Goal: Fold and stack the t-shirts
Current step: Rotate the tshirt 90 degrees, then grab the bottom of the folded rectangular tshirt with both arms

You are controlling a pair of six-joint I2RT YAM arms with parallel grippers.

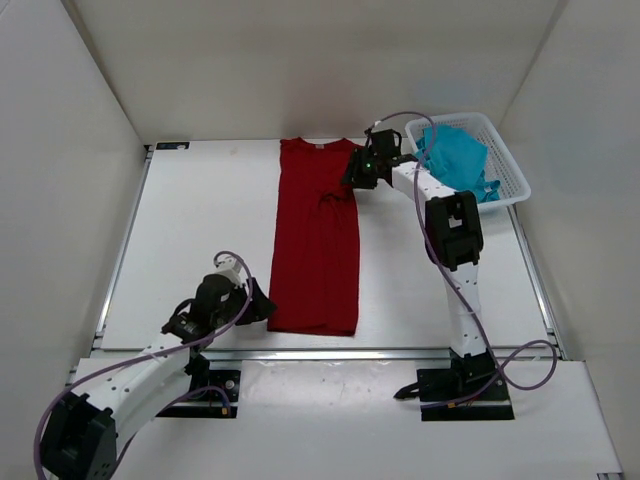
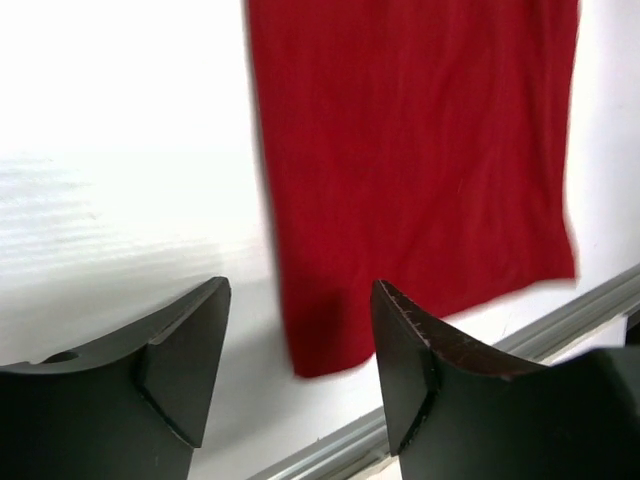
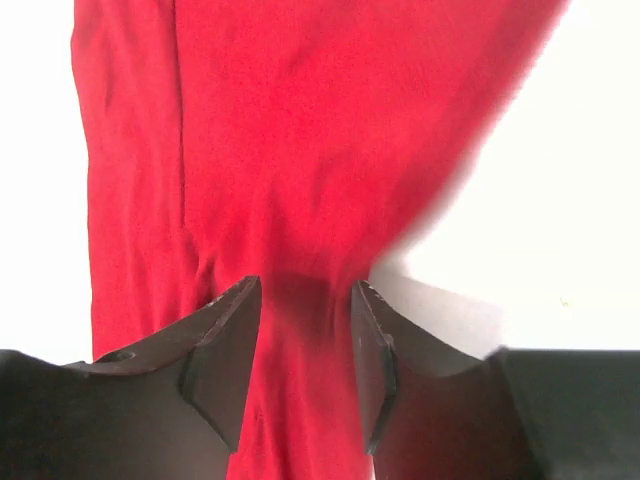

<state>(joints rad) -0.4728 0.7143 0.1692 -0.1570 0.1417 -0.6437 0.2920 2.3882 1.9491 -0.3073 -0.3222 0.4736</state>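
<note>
A dark red t-shirt [image 1: 318, 240] lies flat on the white table, folded into a long narrow strip running from far to near. My left gripper [image 1: 262, 305] hovers open just left of its near left corner [image 2: 320, 350], with nothing between the fingers [image 2: 300, 285]. My right gripper [image 1: 355, 172] sits low over the shirt's far right edge. Its jaws [image 3: 306, 283] stand apart with red cloth [image 3: 280, 130] filling the gap between them. A teal-blue t-shirt [image 1: 455, 155] lies crumpled in the basket.
A white mesh basket [image 1: 512, 162] stands at the table's far right corner, just behind the right arm. A metal rail [image 2: 560, 325] runs along the table's near edge. White walls enclose the table on three sides.
</note>
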